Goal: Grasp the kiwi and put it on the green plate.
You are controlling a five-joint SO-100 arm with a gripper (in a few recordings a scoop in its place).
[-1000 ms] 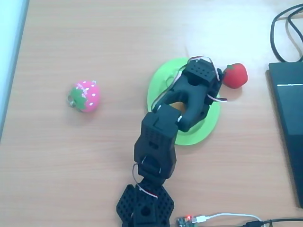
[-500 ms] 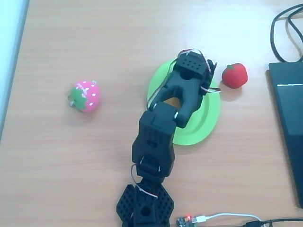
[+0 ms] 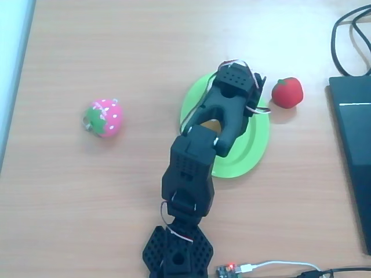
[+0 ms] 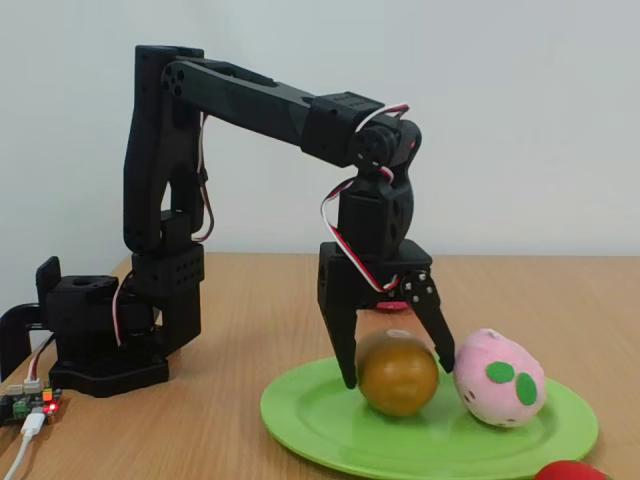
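The olive-brown kiwi (image 4: 398, 372) rests on the lime-green plate (image 4: 330, 420), left of the plate's middle in the fixed view. My black gripper (image 4: 397, 378) points straight down over it, one finger against each side of the kiwi, shut on it. From overhead the gripper (image 3: 235, 87) and arm cover much of the plate (image 3: 255, 145). Only a brown sliver of the kiwi (image 3: 212, 123) shows through a gap in the arm.
A pale pink ball with green patches (image 4: 498, 378) sits on the plate, touching the right finger. A red toy fruit (image 3: 287, 92) lies right of the plate, a pink-and-green strawberry (image 3: 104, 117) far left. A black device (image 3: 353, 156) and cables (image 3: 348, 35) line the right edge.
One second ago the gripper was slightly lower in the overhead view, already over the plate. It shifted slightly toward the top of that view and has held still for the last half second.
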